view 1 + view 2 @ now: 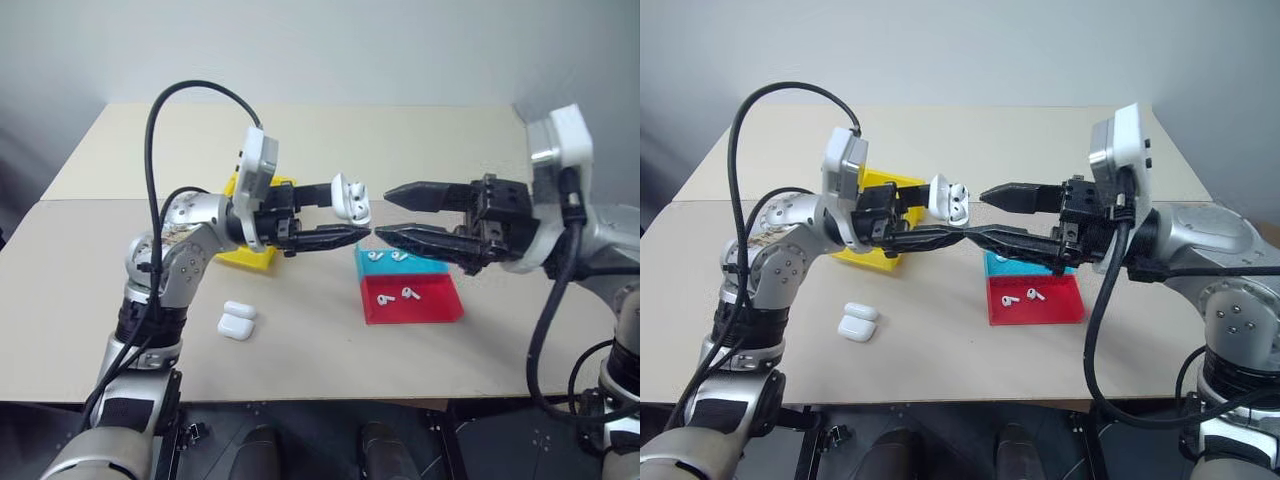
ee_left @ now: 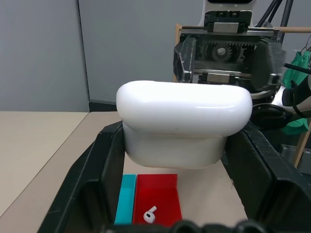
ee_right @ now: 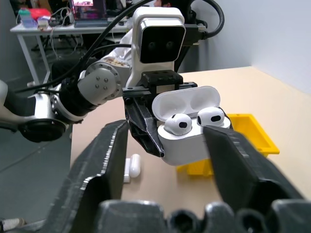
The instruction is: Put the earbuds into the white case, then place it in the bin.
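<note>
No readable brand, label or writing anywhere. Glossy white rounded earbud case (image 3: 187,128) clamped in the left gripper (image 1: 335,214), lid flipped up, two tiny white stemmed earbuds (image 3: 194,120) seated inside; raised above the beige table, just beside the bright yellow plastic bin (image 1: 872,222). Right gripper (image 1: 387,212) facing the case, fingers parted, empty, tips just short of it.

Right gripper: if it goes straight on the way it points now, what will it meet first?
Most likely the open white case held in the left gripper, with two earbuds seated inside. The right gripper points straight at it; the remaining gap is hard to judge.
</note>
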You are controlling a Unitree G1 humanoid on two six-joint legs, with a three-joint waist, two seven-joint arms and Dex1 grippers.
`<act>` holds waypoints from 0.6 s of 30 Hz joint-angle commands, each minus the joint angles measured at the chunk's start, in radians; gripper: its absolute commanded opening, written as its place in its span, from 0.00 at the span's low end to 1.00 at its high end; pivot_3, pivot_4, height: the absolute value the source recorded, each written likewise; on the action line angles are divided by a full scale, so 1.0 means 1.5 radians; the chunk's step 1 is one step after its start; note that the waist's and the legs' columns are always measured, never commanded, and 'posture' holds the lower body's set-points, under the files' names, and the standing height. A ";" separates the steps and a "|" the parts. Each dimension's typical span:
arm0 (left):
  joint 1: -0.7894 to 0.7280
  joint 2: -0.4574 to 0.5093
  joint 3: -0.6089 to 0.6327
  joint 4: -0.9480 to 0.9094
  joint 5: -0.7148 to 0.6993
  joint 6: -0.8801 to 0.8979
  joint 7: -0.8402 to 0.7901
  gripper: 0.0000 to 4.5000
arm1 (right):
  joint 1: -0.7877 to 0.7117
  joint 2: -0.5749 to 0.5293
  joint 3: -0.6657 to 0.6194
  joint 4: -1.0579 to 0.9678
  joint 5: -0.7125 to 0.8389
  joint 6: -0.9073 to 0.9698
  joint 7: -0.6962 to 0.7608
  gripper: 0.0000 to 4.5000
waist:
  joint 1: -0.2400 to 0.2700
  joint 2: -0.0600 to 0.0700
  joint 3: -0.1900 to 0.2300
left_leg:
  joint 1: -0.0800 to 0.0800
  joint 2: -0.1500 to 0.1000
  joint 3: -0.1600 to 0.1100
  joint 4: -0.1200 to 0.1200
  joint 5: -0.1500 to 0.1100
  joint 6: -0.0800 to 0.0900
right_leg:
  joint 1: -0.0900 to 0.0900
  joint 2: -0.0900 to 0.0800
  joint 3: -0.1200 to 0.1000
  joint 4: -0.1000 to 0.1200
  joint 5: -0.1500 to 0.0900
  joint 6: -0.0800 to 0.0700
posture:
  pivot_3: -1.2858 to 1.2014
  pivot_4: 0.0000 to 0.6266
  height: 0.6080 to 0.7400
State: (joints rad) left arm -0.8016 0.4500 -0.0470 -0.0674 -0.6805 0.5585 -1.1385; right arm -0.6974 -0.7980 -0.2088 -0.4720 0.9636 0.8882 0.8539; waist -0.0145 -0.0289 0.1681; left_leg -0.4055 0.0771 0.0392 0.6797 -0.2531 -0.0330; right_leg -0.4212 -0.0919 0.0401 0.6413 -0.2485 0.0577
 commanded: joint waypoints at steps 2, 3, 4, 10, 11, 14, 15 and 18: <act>-0.029 -0.008 -0.019 0.007 0.025 0.000 0.008 0.63 | -0.090 -0.030 0.073 0.085 -0.106 -0.083 0.073 0.22 | 0.000 0.000 0.000 | 0.000 0.000 0.000 0.000 0.000 0.000 | 0.000 0.000 0.000 0.000 0.000 0.000 | 0.52 0.24 1.00; -0.031 -0.010 -0.025 0.011 0.031 0.002 0.010 0.63 | -0.109 -0.031 0.090 0.104 -0.124 -0.092 0.086 0.15 | -0.001 0.000 0.000 | 0.000 0.000 0.000 0.000 0.000 0.000 | 0.000 0.000 0.000 0.000 0.000 0.000 | 0.52 0.24 1.00; -0.031 -0.010 -0.031 0.013 0.039 0.003 0.011 0.63 | -0.130 -0.032 0.110 0.123 -0.143 -0.102 0.101 0.07 | -0.001 0.000 0.000 | 0.000 0.000 0.000 0.000 0.000 0.000 | 0.000 0.000 0.000 0.000 0.000 0.000 | 0.52 0.24 1.00; -0.026 -0.026 -0.067 0.020 0.077 0.005 0.026 0.63 | -0.264 -0.011 0.213 0.206 -0.234 -0.140 0.184 0.00 | 0.000 0.000 0.000 | -0.001 0.000 0.000 0.000 0.000 0.000 | -0.001 0.000 0.000 0.000 0.000 0.000 | 0.52 0.24 1.00; -0.026 -0.029 -0.071 0.021 0.082 0.007 0.030 0.63 | -0.276 -0.008 0.224 0.212 -0.243 -0.139 0.195 0.00 | 0.000 0.000 0.000 | -0.001 0.000 0.000 0.000 0.000 0.000 | -0.001 0.000 0.000 0.000 0.000 0.000 | 0.52 0.24 1.00; -0.034 -0.042 -0.078 0.029 0.096 0.009 0.044 0.63 | -0.302 -0.008 0.268 0.213 -0.272 -0.137 0.239 0.00 | 0.002 0.000 0.000 | -0.001 0.000 0.000 0.000 0.000 0.000 | -0.001 0.000 0.000 0.000 0.000 0.000 | 0.52 0.24 1.00; -0.037 -0.045 -0.078 0.032 0.098 0.011 0.047 0.63 | -0.304 -0.011 0.283 0.207 -0.283 -0.138 0.253 0.00 | 0.002 0.000 0.000 | -0.001 0.000 0.000 0.000 0.000 0.000 | -0.001 0.000 0.000 0.000 0.000 0.000 | 0.52 0.24 1.00; -0.041 -0.049 -0.078 0.034 0.101 0.015 0.049 0.63 | -0.305 -0.017 0.307 0.195 -0.311 -0.147 0.280 0.00 | 0.002 0.000 0.000 | -0.001 0.000 0.000 0.000 0.000 0.000 | -0.001 0.000 0.000 0.000 0.000 0.000 | 0.52 0.24 1.00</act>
State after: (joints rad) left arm -0.8282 0.3821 -0.1717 -0.0015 -0.5299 0.5805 -1.0686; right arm -1.1296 -0.8049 0.2618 -0.1511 0.5218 0.6953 1.2493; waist -0.0112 -0.0287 0.1681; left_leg -0.4075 0.0772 0.0395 0.6797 -0.2531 -0.0328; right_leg -0.4231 -0.0920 0.0397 0.6413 -0.2485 0.0577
